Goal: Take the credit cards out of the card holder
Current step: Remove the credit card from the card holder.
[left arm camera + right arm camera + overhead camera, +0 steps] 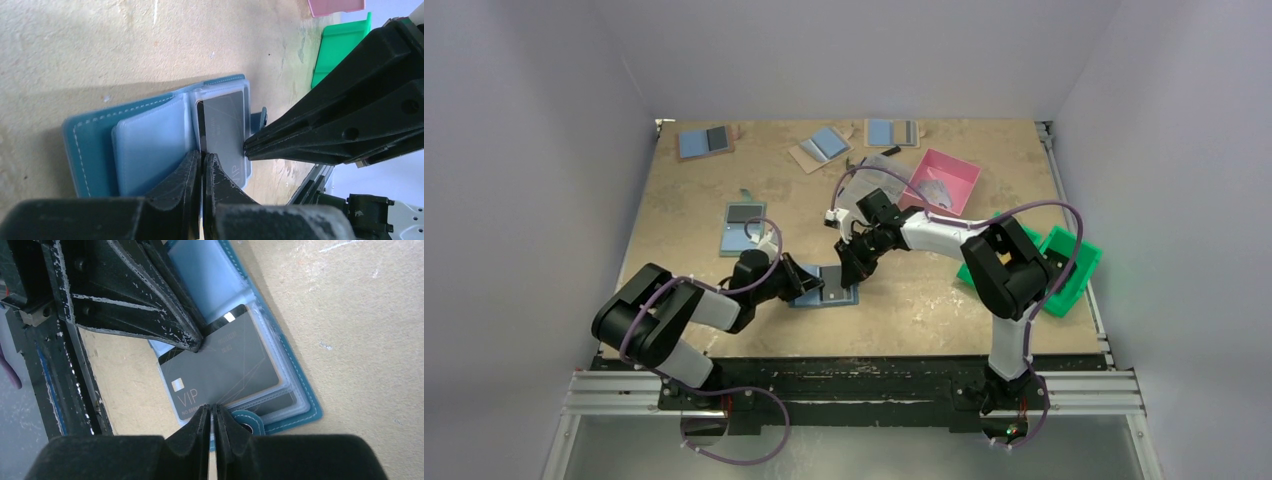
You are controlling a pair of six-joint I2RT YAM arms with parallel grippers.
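Card holder [839, 295] lies open on the table [944, 300], near-centre, with both arms' tips bunched over it: left gripper [809, 283] on its left side, right gripper [852, 270] on its right.

Left wrist cam: left fingers [192, 172] are squeezed almost together at the holder's near edge, right beside a grey credit card [225, 120]. Can't tell if they've nipped any sleeve.

Right wrist cam: right fingers [200, 420] are closed to a hairline at the card's "VIP" end, no telling if they've got it. The card sits in its clear sleeve, with what looks like another tucked underneath. So I'd say nothing's out yet and all the pulling is left.
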